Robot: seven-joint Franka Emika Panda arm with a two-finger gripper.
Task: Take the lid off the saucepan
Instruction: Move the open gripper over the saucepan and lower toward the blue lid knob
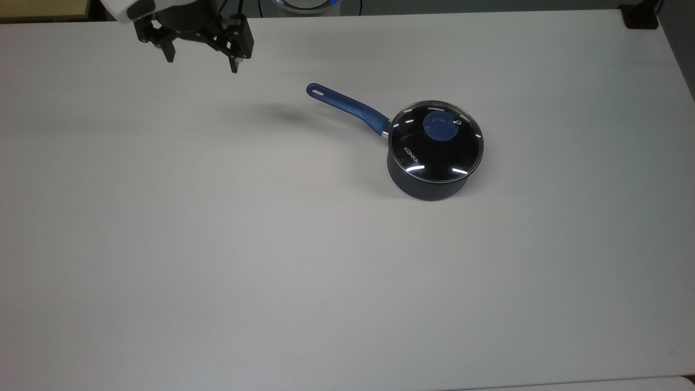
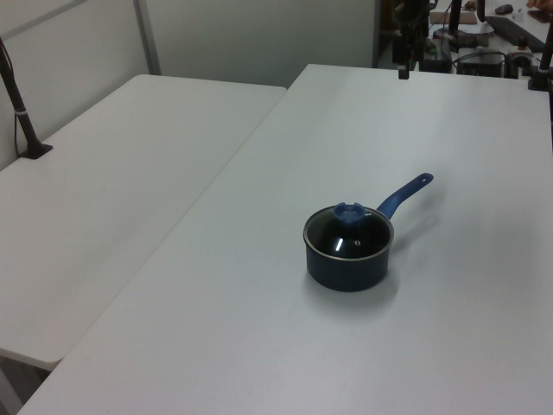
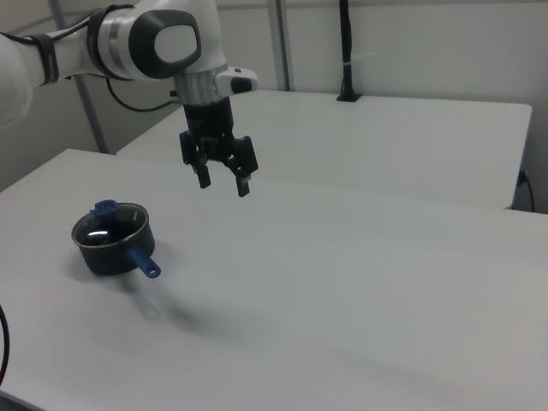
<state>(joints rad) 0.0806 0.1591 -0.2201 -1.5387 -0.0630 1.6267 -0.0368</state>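
The end effector [image 1: 202, 58] hangs released, well apart from the saucepan [image 1: 429, 182], so the lid [image 1: 436, 140] sits untouched on it.

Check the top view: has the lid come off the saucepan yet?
No, the lid sits on the saucepan, and the open gripper hangs far off.
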